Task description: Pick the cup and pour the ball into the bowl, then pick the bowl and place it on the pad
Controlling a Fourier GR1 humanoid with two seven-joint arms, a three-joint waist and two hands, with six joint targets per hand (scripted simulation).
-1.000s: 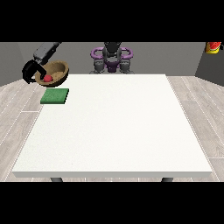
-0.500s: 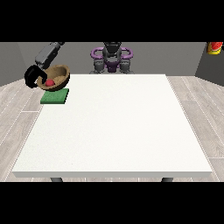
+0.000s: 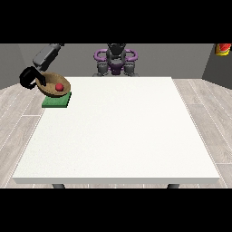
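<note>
One hand (image 3: 30,78), at the view's left, is curling its fingers round the rim of the brown bowl (image 3: 50,84) and holding it tilted just above the green pad (image 3: 56,101) at the white table (image 3: 118,136)'s far left corner. Riding inside the bowl is the red ball (image 3: 59,87).

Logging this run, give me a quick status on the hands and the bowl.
Hand at the view's left holds the bowl by its rim. Red ball inside, bowl tilted over the green pad. Other hand just in view at the right edge, holding the cup. Nothing in the way.
</note>
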